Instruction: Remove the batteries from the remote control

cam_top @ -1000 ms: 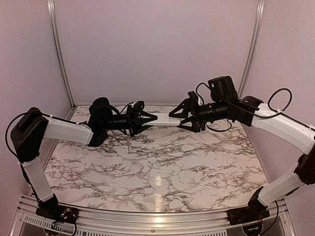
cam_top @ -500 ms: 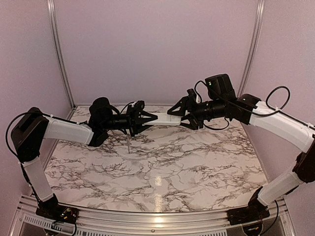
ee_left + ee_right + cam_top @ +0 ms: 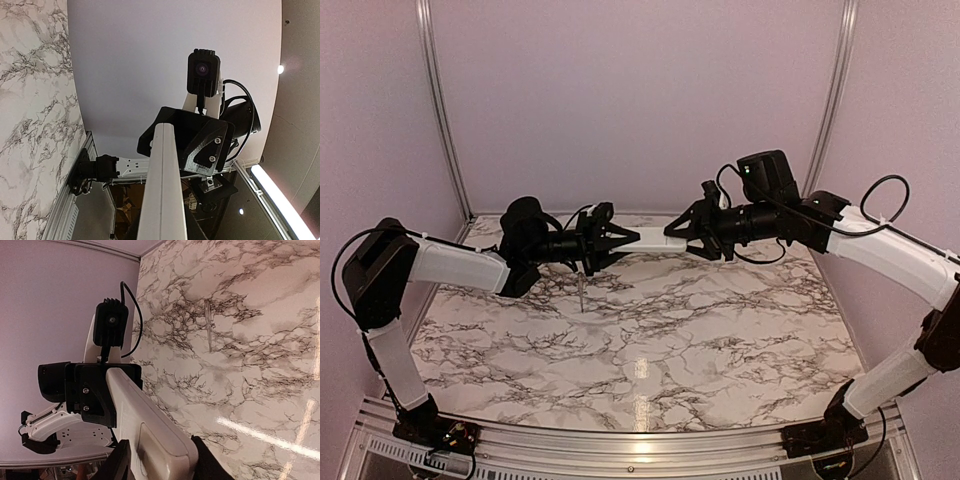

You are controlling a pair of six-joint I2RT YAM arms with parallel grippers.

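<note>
The remote (image 3: 650, 238) hangs in the air above the table (image 3: 720, 340), bridging both arms. The left gripper (image 3: 618, 240) pinches one end. The right gripper (image 3: 680, 234) flanks the other end, its fingers (image 3: 206, 460) seemingly pressed on the edges. A tool (image 3: 580, 293) lies below.

Free tabletop (image 3: 720, 350) beneath the remote control (image 3: 655, 240) — slim grey tool (image 3: 580, 296) near left claw (image 3: 624, 240)

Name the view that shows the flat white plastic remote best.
Right wrist: the flat white plastic remote fills the foreground, with its broad face and rectangular panel visible. Left wrist shows only its narrow edge; top external shows it small and distant.
</note>
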